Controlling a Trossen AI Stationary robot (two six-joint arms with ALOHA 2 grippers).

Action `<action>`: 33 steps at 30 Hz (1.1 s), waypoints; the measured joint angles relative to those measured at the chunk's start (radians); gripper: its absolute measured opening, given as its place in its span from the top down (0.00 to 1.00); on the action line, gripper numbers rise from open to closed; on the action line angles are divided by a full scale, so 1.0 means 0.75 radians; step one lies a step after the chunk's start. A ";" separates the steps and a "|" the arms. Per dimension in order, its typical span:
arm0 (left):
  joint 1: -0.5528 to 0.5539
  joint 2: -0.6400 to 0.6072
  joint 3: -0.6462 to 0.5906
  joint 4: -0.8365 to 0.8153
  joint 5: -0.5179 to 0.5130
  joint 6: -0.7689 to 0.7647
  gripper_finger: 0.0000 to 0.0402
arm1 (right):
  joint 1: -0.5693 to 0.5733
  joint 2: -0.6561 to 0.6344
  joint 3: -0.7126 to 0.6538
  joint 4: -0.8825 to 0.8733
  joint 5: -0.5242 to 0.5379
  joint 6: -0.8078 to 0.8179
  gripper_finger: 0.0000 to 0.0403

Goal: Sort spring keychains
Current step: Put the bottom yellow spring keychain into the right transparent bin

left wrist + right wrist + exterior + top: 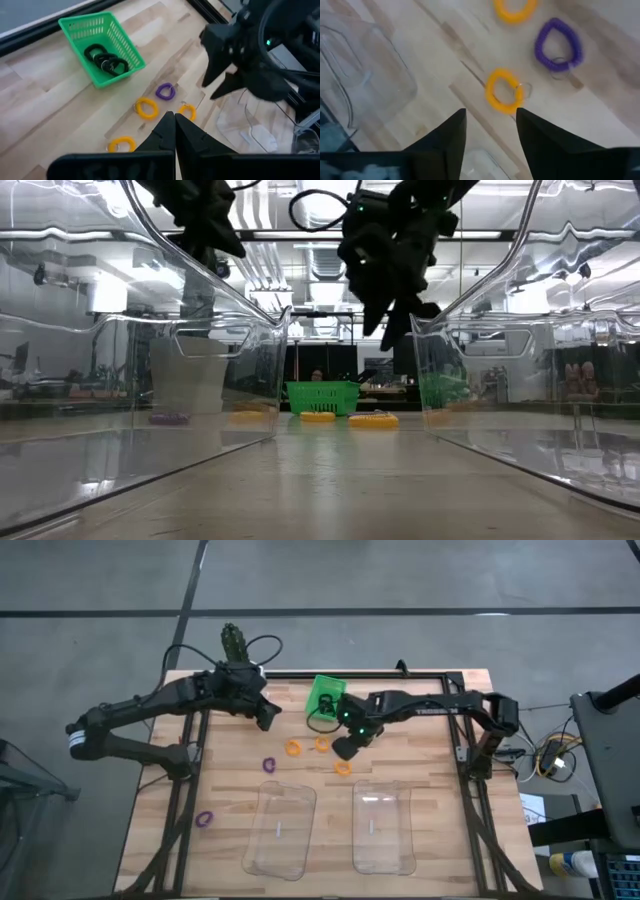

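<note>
Spring keychains are scattered on the desk [230, 800], none yet in either clear tray, so you have the sorting still ahead.

Far left, near edge: one purple keychain [205, 819] lies alone, well apart from the rest.

Left arm: its gripper [268, 716] hovers over the far-left part of the desk with the jaws pressed together, holding nothing; it looks parked clear of the work.

Centre: a second purple keychain [269, 764], then three orange keychains [293, 748] [322, 744] [343, 767] in a loose cluster beside it. The green basket [326, 695] at the far edge holds black keychains [105, 59], probably the supply bin.

Right arm: its gripper [490, 131] hangs above the nearest orange one with jaws spread, empty; you appear to be lining up on it.

Near edge: left tray [280, 828] and right tray [383, 826] wait side by side, presumably one per colour.
</note>
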 joint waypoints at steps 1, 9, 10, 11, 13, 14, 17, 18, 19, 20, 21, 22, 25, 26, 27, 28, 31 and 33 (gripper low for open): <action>-0.001 -0.001 0.000 0.001 -0.005 0.000 1.00 | 0.008 0.019 0.000 -0.003 -0.001 -0.001 0.58; -0.002 -0.003 0.000 0.007 -0.007 -0.006 1.00 | 0.014 0.150 0.023 -0.007 -0.005 -0.017 0.56; -0.002 -0.003 0.000 0.007 -0.006 -0.008 1.00 | 0.016 0.160 0.023 -0.006 -0.007 -0.016 0.56; -0.002 -0.003 0.000 0.007 -0.006 -0.009 1.00 | 0.017 0.170 0.023 -0.011 -0.009 -0.009 0.56; -0.003 -0.003 0.000 0.007 -0.006 -0.014 1.00 | 0.020 0.185 0.022 -0.016 -0.011 -0.004 0.56; -0.004 -0.003 0.000 0.008 -0.006 -0.014 1.00 | 0.020 0.194 0.024 -0.015 -0.013 -0.004 0.56; -0.003 -0.003 0.000 0.018 -0.009 -0.014 1.00 | 0.025 0.233 0.040 -0.014 -0.042 0.000 0.56; -0.003 -0.003 0.000 0.021 -0.010 -0.014 1.00 | 0.027 0.250 0.044 -0.017 -0.041 -0.001 0.56; -0.003 -0.003 0.000 0.023 -0.010 -0.014 1.00 | 0.030 0.266 0.048 -0.018 -0.041 -0.001 0.56; -0.003 -0.003 0.000 0.028 -0.010 -0.014 1.00 | 0.032 0.282 0.056 -0.018 -0.040 -0.001 0.56; -0.003 -0.003 0.000 0.033 -0.010 -0.014 1.00 | 0.032 0.296 0.063 -0.016 -0.040 -0.001 0.56; -0.003 -0.003 0.000 0.033 -0.010 -0.014 1.00 | 0.032 0.309 0.070 -0.016 -0.040 -0.001 0.56; -0.003 -0.003 0.000 0.041 -0.010 -0.017 1.00 | 0.033 0.333 0.080 -0.019 -0.033 -0.001 0.57; -0.003 -0.003 0.000 0.043 -0.010 -0.017 1.00 | 0.034 0.334 0.079 -0.023 -0.019 -0.002 0.58; -0.003 -0.003 0.000 0.042 -0.011 -0.018 1.00 | 0.036 0.332 0.080 -0.020 0.001 -0.002 0.58; -0.003 -0.003 0.000 0.043 -0.011 -0.018 1.00 | 0.036 0.330 0.080 -0.020 0.025 -0.003 0.59; -0.003 -0.003 0.000 0.043 -0.012 -0.018 1.00 | 0.036 0.326 0.079 -0.044 0.070 -0.008 0.62; -0.003 -0.003 0.000 0.044 -0.011 -0.018 1.00 | 0.033 0.326 0.079 -0.042 0.070 -0.017 0.64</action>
